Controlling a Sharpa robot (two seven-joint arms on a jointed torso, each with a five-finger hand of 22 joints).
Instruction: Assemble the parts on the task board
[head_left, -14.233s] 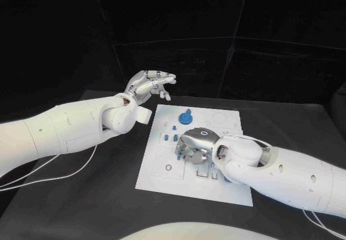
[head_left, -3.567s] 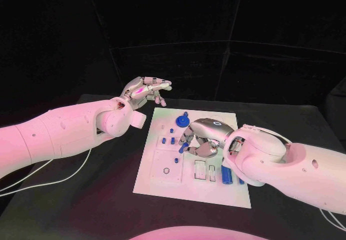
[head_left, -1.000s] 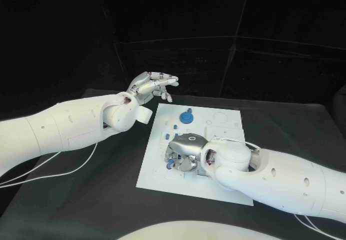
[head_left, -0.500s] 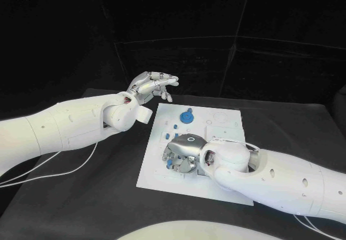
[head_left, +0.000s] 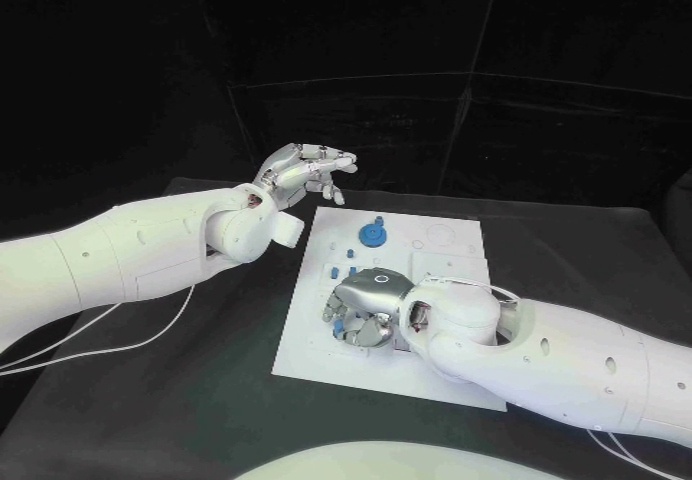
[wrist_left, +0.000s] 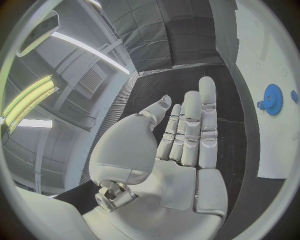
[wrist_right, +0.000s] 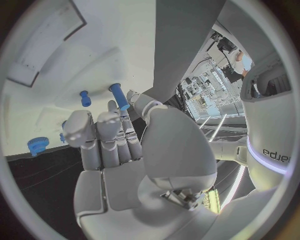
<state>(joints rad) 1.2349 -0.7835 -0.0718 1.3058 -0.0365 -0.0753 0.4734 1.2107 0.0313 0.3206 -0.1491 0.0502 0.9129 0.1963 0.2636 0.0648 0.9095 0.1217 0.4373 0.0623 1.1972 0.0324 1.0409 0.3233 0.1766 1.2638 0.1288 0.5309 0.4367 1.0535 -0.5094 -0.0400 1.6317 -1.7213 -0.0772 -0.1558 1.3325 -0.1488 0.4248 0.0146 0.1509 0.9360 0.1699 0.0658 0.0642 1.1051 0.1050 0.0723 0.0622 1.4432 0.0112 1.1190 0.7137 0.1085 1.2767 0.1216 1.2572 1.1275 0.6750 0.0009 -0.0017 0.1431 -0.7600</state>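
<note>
We see the right hand (head_left: 368, 305) low over the task board (head_left: 310, 345), fingers curled about a small blue peg (wrist_right: 119, 96) — standing between the parted fingertips. The blue gear (head_left: 374, 235) sits at the board's far end, well apart. The left hand (head_left: 300, 172) hovers beyond the board, fingers loosely spread, holding nothing.

Even, neutral white light falls from above; the task board (head_left: 433, 262) and both white arms glare brightly against the black desk (head_left: 188, 400) and dark backdrop. Soft shadow pools under the right hand (head_left: 368, 305). Both wrist views bend straight edges strongly toward their rims; ceiling light strips (wrist_left: 28, 97) burn out.
</note>
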